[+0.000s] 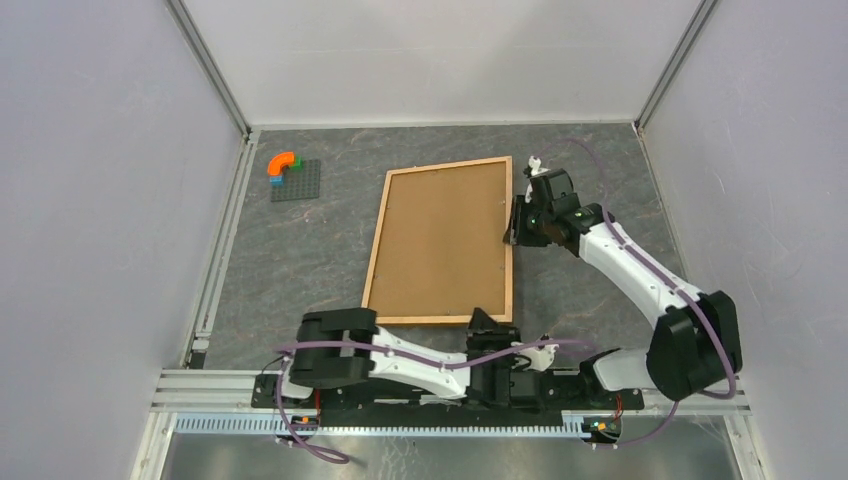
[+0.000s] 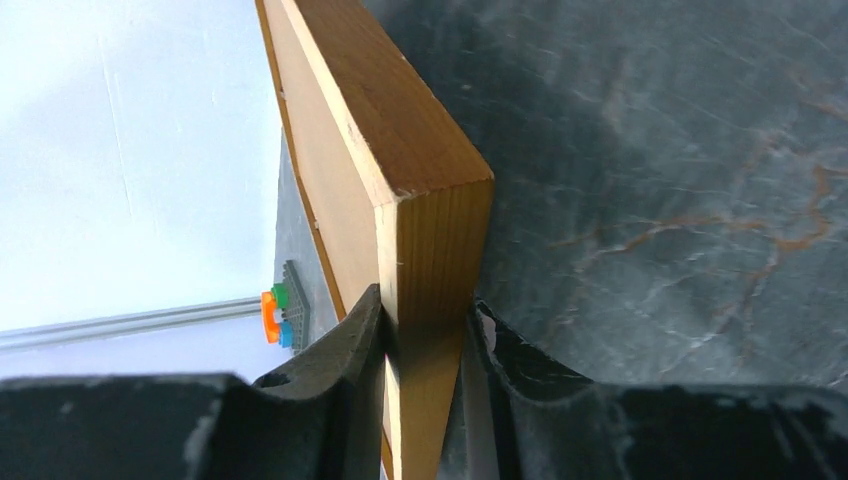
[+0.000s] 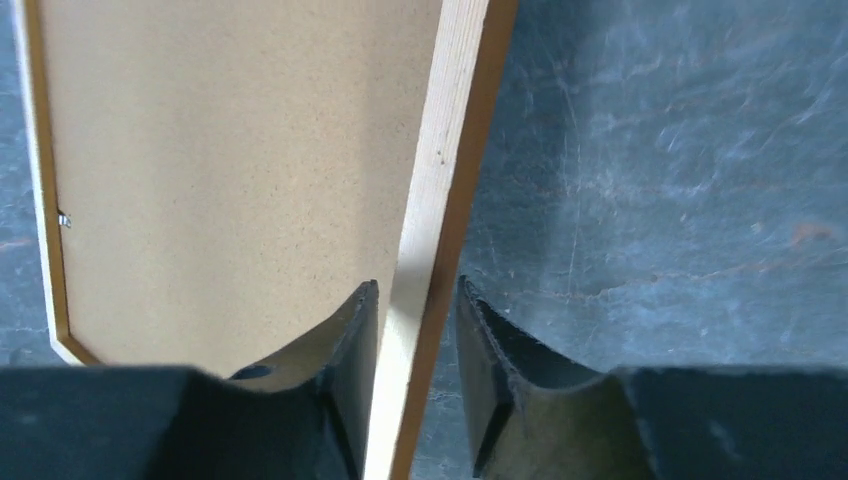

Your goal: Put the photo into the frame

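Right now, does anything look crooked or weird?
The frame is held tilted, its right side off the table, turned against its edges, with its brown back up. No photo shows anywhere. Toy blocks sit in the far left corner, apart from the job.

The frame [image 2: 400,130] is cut off by both wrist views' edges.

No legible text, label, brand or number on the frame [image 1: 450,165] or elsewhere
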Robot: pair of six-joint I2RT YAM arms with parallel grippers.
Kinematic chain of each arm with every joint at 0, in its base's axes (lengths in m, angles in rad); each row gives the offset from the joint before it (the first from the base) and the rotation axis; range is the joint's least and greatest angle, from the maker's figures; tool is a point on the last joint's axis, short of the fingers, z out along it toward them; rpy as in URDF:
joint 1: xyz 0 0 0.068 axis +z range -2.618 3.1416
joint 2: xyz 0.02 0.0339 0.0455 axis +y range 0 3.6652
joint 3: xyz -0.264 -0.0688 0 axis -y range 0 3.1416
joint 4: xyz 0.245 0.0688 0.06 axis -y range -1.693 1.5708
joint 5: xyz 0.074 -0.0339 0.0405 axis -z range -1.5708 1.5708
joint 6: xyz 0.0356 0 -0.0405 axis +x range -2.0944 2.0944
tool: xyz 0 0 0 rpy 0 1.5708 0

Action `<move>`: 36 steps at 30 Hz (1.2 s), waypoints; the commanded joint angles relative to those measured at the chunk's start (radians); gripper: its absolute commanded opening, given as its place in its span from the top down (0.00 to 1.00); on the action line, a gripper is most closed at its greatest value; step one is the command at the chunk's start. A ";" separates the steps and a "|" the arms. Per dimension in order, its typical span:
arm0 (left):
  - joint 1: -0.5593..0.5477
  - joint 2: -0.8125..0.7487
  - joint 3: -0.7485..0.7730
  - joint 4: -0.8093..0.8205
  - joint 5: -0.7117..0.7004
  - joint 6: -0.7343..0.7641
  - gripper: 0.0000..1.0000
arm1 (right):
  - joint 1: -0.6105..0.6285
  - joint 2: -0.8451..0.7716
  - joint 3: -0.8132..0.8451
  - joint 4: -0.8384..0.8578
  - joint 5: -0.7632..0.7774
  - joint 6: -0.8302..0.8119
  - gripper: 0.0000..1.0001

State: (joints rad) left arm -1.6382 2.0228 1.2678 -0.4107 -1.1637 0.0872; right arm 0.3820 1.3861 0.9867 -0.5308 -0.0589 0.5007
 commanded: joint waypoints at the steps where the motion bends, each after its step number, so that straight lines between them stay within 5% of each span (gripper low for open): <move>1: 0.011 -0.225 0.038 -0.044 -0.159 -0.062 0.93 | -0.007 -0.132 0.148 -0.012 0.049 -0.138 0.54; 5: 0.012 -0.364 0.059 -0.048 -0.095 -0.053 0.98 | -0.008 -0.209 0.294 -0.083 0.178 -0.203 0.38; 15: 0.081 -0.681 0.069 0.155 0.194 -0.076 0.98 | -0.008 -0.407 0.421 -0.064 0.324 -0.159 0.37; 26: 0.341 -1.017 -0.130 0.388 0.502 -0.355 0.98 | -0.009 -0.510 0.273 0.038 0.351 -0.147 0.36; 36: 0.682 -1.120 -0.316 0.471 0.862 -0.757 0.98 | -0.009 -0.503 0.231 0.049 0.343 -0.144 0.36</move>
State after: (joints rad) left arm -1.0771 0.9264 0.9989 -0.0952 -0.5541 -0.3634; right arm 0.3775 0.8940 1.2198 -0.5167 0.2714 0.3511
